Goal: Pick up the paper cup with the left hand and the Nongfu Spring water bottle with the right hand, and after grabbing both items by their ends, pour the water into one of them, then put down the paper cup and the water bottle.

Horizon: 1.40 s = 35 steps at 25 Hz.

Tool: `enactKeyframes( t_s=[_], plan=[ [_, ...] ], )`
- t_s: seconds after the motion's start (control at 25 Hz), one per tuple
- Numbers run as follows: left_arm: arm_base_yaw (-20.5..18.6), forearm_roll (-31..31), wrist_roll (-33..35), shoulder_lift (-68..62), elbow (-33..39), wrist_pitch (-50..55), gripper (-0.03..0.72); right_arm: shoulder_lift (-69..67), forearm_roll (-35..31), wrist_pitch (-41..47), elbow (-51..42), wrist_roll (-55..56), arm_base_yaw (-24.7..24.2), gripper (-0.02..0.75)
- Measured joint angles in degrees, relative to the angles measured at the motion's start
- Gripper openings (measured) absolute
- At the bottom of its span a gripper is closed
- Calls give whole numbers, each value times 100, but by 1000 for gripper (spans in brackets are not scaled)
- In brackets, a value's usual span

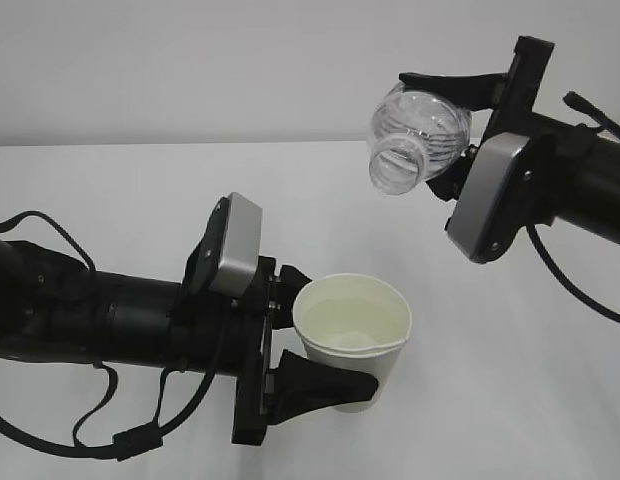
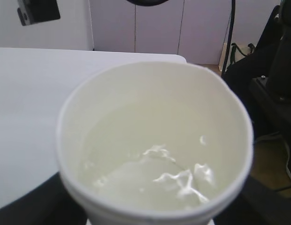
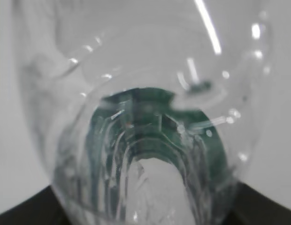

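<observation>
The paper cup (image 1: 362, 325) hangs upright above the white table, with my left gripper (image 1: 315, 335) shut on its side, one black finger (image 1: 325, 385) in front and one behind. In the left wrist view the paper cup (image 2: 155, 93) fills the frame, and clear water (image 2: 150, 180) with bright glints lies in its bottom. Up and to the right, my right gripper (image 1: 460, 135) is shut on the Nongfu Spring water bottle (image 1: 422, 122). The bottle is tipped over, its open neck (image 1: 397, 163) pointing down and forward, above and slightly right of the cup. No stream shows. In the right wrist view the bottle (image 3: 150, 117) shows green through its clear ribbed wall.
The white table (image 1: 140, 190) stretches under both arms, with a pale wall behind. In the left wrist view, dark equipment and cables (image 2: 277, 84) stand past the table's right edge, and a black device (image 2: 37, 10) sits at the top left.
</observation>
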<state>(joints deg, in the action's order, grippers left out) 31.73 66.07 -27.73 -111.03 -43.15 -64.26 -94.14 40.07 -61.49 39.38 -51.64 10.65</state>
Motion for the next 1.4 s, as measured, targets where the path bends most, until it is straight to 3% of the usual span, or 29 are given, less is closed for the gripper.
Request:
enactKeyframes(
  t_s=[0.48, 1.4],
  plan=[
    [0, -171, 0, 0, 0, 64, 504, 0, -552, 0, 0, 736, 0, 416],
    [0, -481, 0, 0, 0, 271, 504, 0, -1963, 44, 0, 3518, 0, 416]
  ],
)
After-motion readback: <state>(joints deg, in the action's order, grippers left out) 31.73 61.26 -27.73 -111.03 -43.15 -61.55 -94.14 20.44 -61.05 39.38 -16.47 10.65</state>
